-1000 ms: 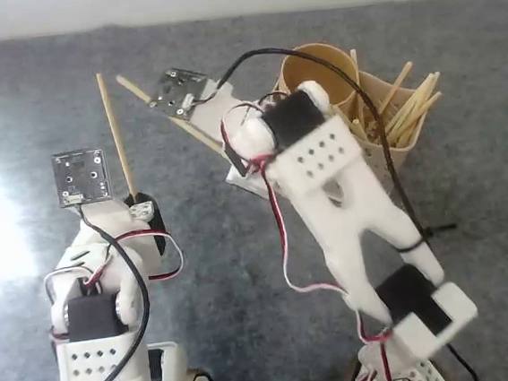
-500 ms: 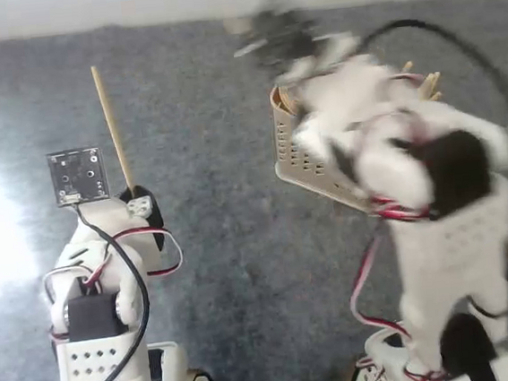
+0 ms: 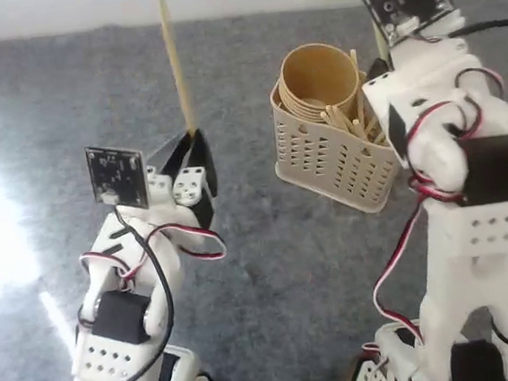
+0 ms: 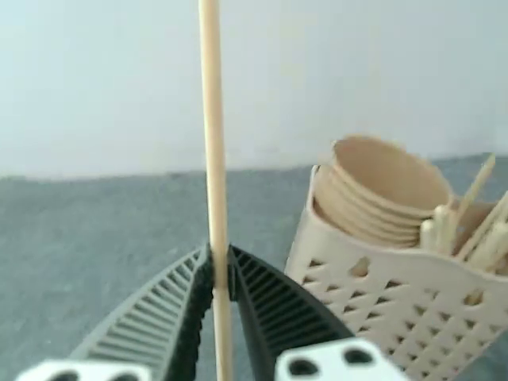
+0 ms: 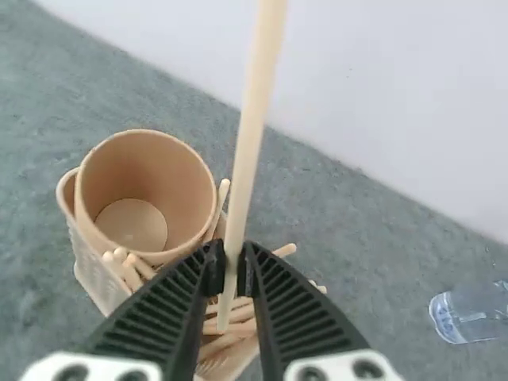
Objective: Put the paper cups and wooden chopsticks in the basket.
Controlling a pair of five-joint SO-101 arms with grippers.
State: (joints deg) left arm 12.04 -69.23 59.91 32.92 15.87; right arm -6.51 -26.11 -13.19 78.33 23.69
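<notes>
The paper cups (image 3: 319, 76) sit stacked in the basket (image 3: 332, 160), loose chopsticks (image 3: 353, 125) beside them, on the grey desk (image 3: 271, 270). Near the basket, the left tool (image 4: 221, 268) pinches an upright chopstick (image 4: 211, 119); the right tool (image 5: 228, 274) clamps a second chopstick (image 5: 255, 103) over the basket's contents

Left arm (image 3: 108, 259), 7 o'clock; right arm (image 3: 487, 231), 5 o'clock: white perforated plastic, black motors (image 3: 120, 316), red-black-white cables (image 3: 395, 269), black ribbed fingers (image 4: 270, 305).
</notes>
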